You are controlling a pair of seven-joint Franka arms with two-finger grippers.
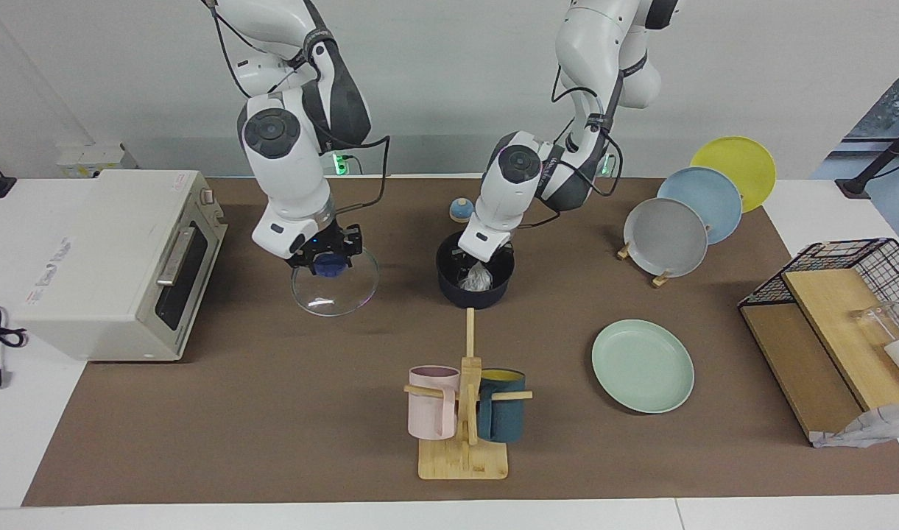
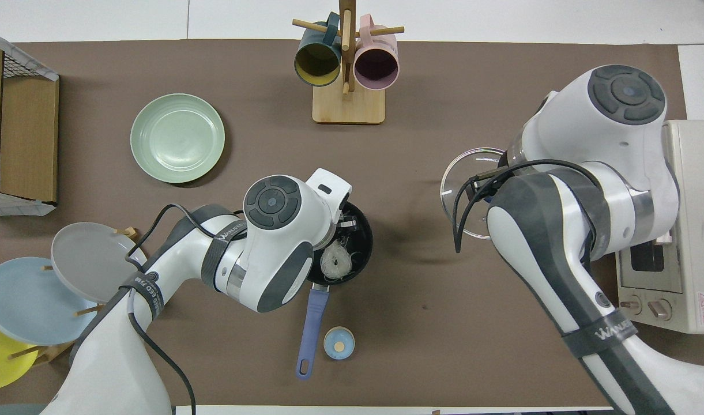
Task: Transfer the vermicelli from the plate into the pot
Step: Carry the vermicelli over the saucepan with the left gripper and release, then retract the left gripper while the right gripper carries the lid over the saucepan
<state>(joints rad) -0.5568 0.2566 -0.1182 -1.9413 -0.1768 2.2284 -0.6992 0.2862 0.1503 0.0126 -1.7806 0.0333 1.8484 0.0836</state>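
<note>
The vermicelli (image 1: pixel 477 278) lies as a whitish clump inside the dark navy pot (image 1: pixel 450 288), which stands mid-table; it also shows in the overhead view (image 2: pixel 335 260). The pot's (image 2: pixel 364 246) blue handle (image 2: pixel 310 323) points toward the robots. My left gripper (image 1: pixel 478 259) reaches down into the pot's mouth, right over the clump, and shows in the overhead view (image 2: pixel 345 222) too. The mint-green plate (image 1: pixel 643 366) is bare, farther from the robots, toward the left arm's end (image 2: pixel 177 138). My right gripper (image 1: pixel 330 263) is shut on the blue knob of a glass lid (image 1: pixel 335 294) and holds it beside the pot.
A mug rack (image 1: pixel 464 442) with a pink and a dark teal mug stands farther from the robots than the pot. A toaster oven (image 1: pixel 118 258) is at the right arm's end. A grey plate (image 1: pixel 666 237), a blue and a yellow one and a wire basket (image 1: pixel 861 265) are at the left arm's end. A small blue knob-like piece (image 2: pixel 338 343) lies beside the pot's handle.
</note>
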